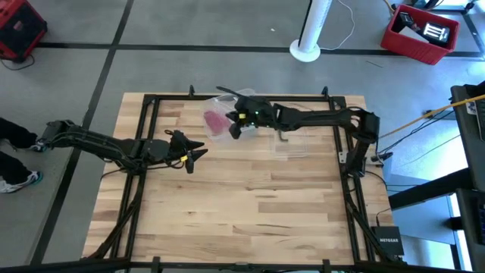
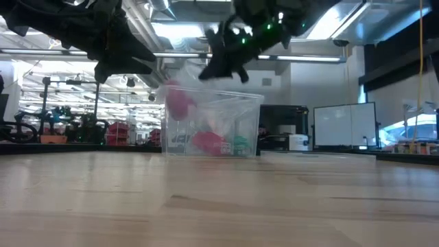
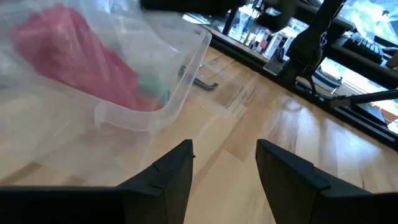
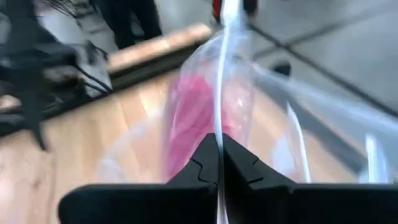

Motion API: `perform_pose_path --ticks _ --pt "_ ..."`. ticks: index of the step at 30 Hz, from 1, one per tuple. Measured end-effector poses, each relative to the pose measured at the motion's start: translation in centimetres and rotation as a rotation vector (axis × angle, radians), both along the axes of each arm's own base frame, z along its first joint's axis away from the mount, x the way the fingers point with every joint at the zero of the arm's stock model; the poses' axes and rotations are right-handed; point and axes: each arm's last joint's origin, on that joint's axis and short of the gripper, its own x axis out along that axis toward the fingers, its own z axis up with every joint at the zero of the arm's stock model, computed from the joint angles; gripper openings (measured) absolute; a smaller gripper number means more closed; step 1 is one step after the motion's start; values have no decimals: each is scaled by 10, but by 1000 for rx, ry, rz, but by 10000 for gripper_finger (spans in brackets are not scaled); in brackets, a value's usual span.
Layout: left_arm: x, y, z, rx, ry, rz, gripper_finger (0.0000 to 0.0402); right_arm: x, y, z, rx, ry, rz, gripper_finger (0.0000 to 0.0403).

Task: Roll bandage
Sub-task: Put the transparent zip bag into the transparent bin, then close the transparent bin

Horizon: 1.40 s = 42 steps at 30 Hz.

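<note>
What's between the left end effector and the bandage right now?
The clear plastic wrapper: the pink bandage sits inside it, pinched by the shut right end effector above the clear box. The open left end effector faces it over bare table, not touching.

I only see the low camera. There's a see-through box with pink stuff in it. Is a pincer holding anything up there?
Observer: Yes. The right wrist view shows the right pincer shut on a thin clear wrapper.
Operator: Is something pink inside it?
Observer: Yes, the pink bandage shows through the wrapper, just beyond the fingertips.
Operator: What about the other arm?
Observer: The left wrist view shows the left pincer open and empty, above bare table, pointing toward the box.
</note>
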Motion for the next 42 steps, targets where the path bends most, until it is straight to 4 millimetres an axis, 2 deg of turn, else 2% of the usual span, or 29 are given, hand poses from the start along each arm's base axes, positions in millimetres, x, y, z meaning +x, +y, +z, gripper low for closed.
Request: perform_pose_path --ticks 4,12,15,18,22,27,30,33,39,42 --pt "0 0 0 -1 2 0 166 -1 -13 -16 77 46 -59 12" --pt "0 0 -1 -24 2 8 166 -16 -39 -27 108 163 -138 6" --pt "0 0 -1 -25 0 9 166 -17 -40 -28 122 168 -137 9" --pt "0 0 -1 -26 0 9 166 -11 -36 -24 147 93 -45 20" --pt "0 0 -1 -33 -3 11 166 1 -29 -33 161 53 -10 46" --pt "0 0 -2 -53 -2 4 166 -2 -32 -41 146 126 -5 116" --pt "0 0 -2 -55 0 -1 166 -11 -33 -25 103 205 35 158" --pt "-1 0 -3 -70 6 4 166 -27 -30 12 5 260 97 186" --pt "-1 0 -4 -70 19 0 166 -84 -9 66 -98 403 179 206" --pt "-1 0 -5 -58 30 -4 166 -115 2 77 -82 504 169 206"
